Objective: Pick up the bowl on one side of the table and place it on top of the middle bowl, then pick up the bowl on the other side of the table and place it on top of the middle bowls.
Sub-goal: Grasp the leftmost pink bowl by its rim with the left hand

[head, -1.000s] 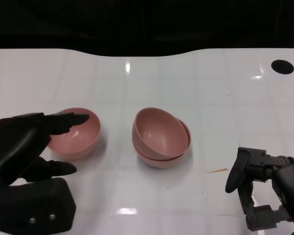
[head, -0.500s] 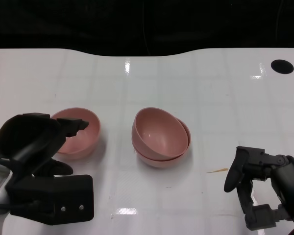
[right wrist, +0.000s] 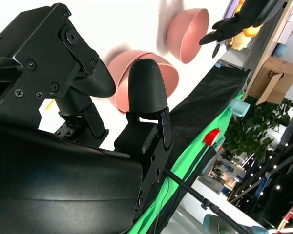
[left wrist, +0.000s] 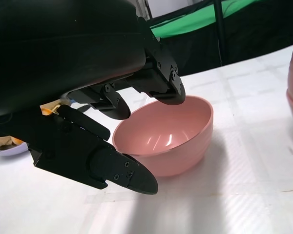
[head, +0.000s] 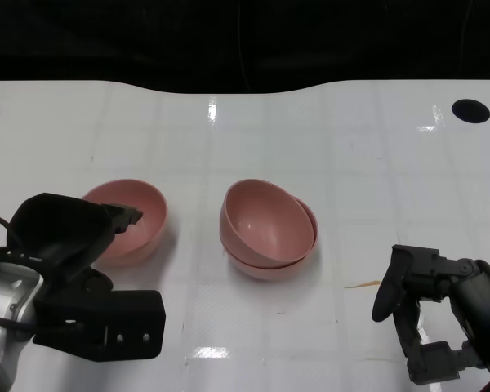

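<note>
A pink bowl (head: 139,214) stands upright on the white table (head: 351,163) at the left. In the middle, a second pink bowl (head: 261,216) lies tilted inside a third pink bowl (head: 269,263). My left hand (head: 65,237) hovers at the near rim of the left bowl (left wrist: 171,134), fingers (left wrist: 161,83) spread above the rim and thumb below it, holding nothing. My right hand (head: 429,302) hangs over the table at the lower right, fingers apart and empty, well clear of the stacked bowls (right wrist: 146,78).
A small yellow scrap (head: 363,285) lies on the table right of the stacked bowls. Two dark round holes (head: 471,111) sit near the table's far corners. A black backdrop runs behind the far edge.
My left hand has come down and turned, fingertips now at the left bowl's near rim instead of stretched over it. The right hand and the bowls have not moved.
</note>
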